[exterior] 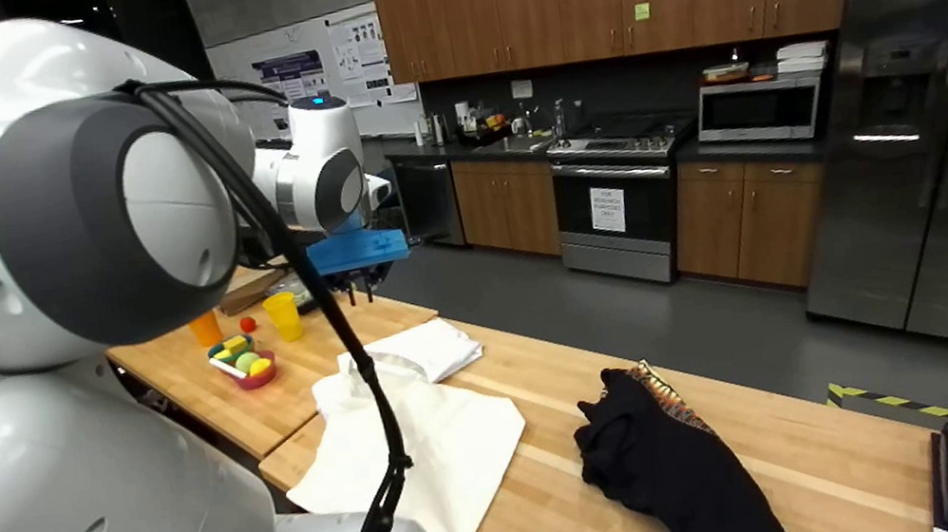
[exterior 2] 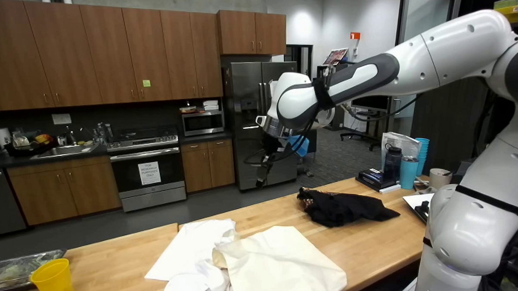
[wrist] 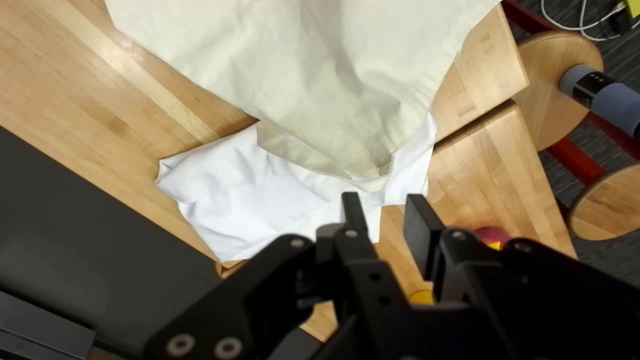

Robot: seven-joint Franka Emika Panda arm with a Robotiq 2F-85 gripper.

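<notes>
My gripper [wrist: 385, 215] hangs in the air above the wooden table, partly open, with nothing between its fingers. It appears in both exterior views, as a dark gripper [exterior: 360, 291] beneath a blue cover and as a gripper [exterior 2: 262, 178] pointing down. In the wrist view a white cloth [wrist: 260, 195] lies crumpled below the fingertips. A cream cloth bag [wrist: 320, 75] is spread over part of it, its open hem towards my fingers. Both exterior views show the cream bag [exterior: 429, 456] and white cloth [exterior 2: 195, 246] flat on the table. A bunched black garment [exterior 2: 347, 207] lies farther along.
Around the table's other section stand a yellow cup [exterior: 284, 317], an orange cup [exterior: 205, 328], a red bowl [exterior: 257, 377] of toy food and a clear-lidded tray [exterior 2: 17, 268]. A black box [exterior 2: 373, 179], dark bottle [exterior 2: 392, 165] and blue cup [exterior 2: 409, 173] stand near the arm's base.
</notes>
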